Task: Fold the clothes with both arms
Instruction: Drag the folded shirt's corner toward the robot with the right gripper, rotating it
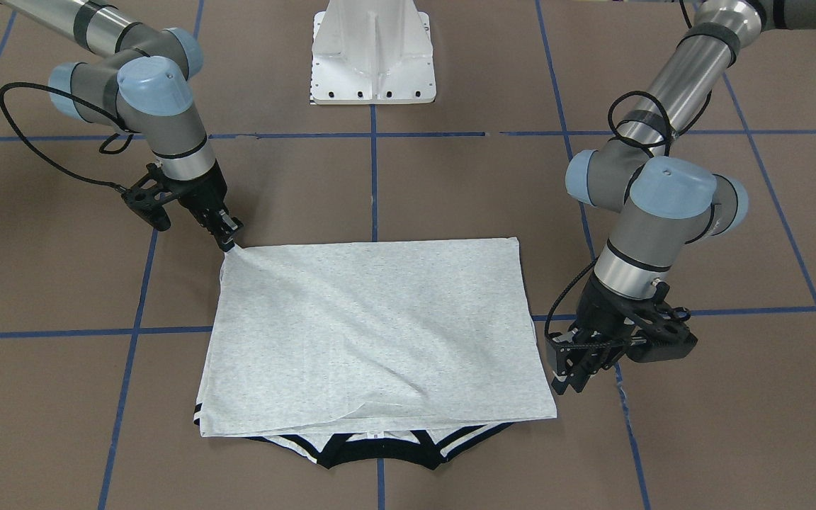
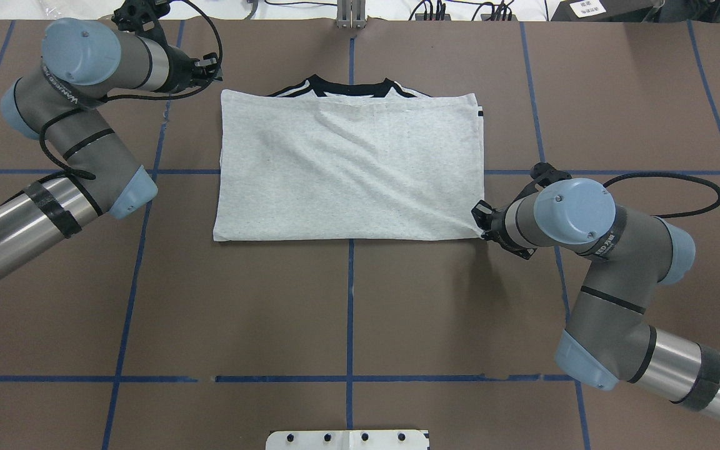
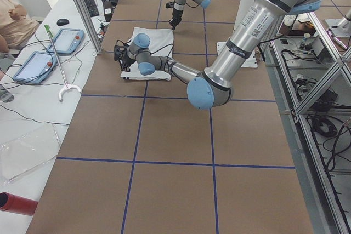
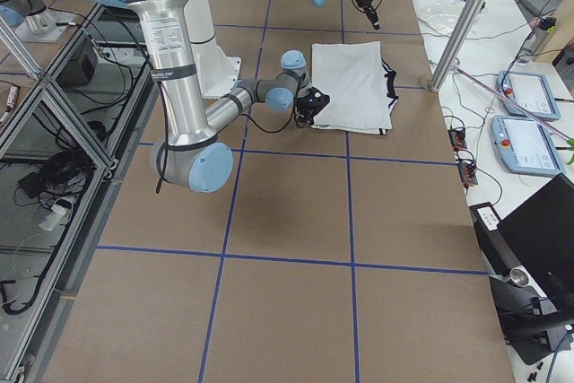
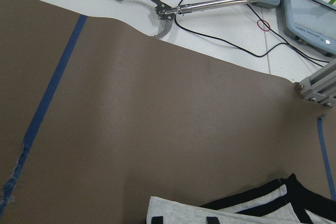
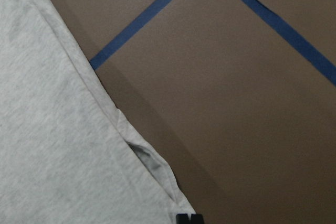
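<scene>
The light grey T-shirt (image 1: 372,333) (image 2: 347,169) lies folded into a rectangle on the brown table. Its black neckband and striped shoulders (image 1: 380,453) poke out at the far edge. My right gripper (image 1: 229,237) (image 2: 482,222) is shut on the shirt's near right corner and lifts it slightly, so a ridge of cloth runs toward it. In the right wrist view that corner (image 6: 157,182) shows at the bottom. My left gripper (image 1: 569,370) (image 2: 207,67) hovers open beside the far left corner, apart from the cloth. The left wrist view shows mostly brown table, with the shirt's collar edge (image 5: 252,208) at the bottom.
The white pedestal base (image 1: 374,57) stands at the robot's side of the table. Blue tape lines (image 2: 350,312) cross the brown surface. Beyond the far edge lie a metal grabber tool (image 5: 210,3) and tablets (image 3: 66,39).
</scene>
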